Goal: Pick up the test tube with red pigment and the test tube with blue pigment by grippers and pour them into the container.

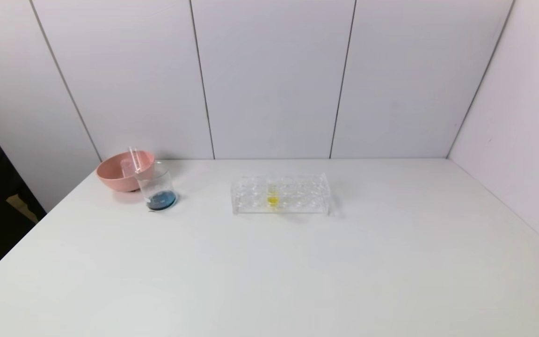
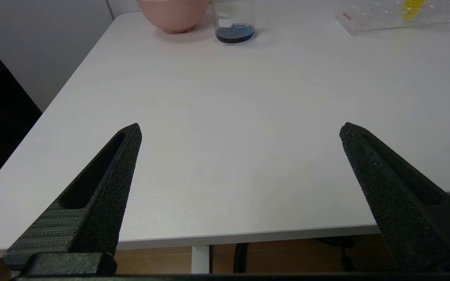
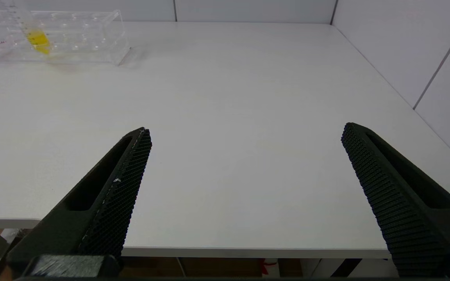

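- Left gripper (image 2: 240,130) spread wide, empty, over the table's (image 1: 297,262) near edge; right gripper (image 3: 246,130) likewise
- Container (image 1: 157,189) holding dark blue liquid, touching pink bowl (image 1: 122,171); empty tubes (image 1: 134,159) in bowl

White table (image 1: 297,271) against pale panelled walls (image 1: 269,79) with dark vertical seams.

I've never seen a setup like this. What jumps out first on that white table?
A pink bowl sits at the far left of the table, with a clear beaker beside it holding dark blue liquid. Near the middle stands a clear rack with one tube of yellow liquid. Both tools, left tool and right tool, hang open and empty over the near edge.
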You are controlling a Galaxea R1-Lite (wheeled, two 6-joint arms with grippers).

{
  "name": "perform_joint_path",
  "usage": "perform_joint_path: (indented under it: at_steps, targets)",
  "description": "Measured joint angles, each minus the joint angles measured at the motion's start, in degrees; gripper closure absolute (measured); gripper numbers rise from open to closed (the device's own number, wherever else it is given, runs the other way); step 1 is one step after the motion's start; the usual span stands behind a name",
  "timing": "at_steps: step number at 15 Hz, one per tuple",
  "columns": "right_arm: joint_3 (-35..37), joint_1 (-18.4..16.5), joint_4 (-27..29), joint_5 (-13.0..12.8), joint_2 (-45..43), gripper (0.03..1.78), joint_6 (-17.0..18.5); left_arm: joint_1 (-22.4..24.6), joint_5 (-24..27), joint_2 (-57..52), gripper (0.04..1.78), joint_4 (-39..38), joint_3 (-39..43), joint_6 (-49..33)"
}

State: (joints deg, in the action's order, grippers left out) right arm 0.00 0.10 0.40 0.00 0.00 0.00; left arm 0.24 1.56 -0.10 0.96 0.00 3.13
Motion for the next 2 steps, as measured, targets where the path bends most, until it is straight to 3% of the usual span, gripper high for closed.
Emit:
perform_joint_path:
  at_steps: [2]
  targets:
    - [0.00,-0.02,-0.02,0.00,0.00,0.04,0.00,0.00,0.00,0.00,0.05,0.00,0.00,0.02]
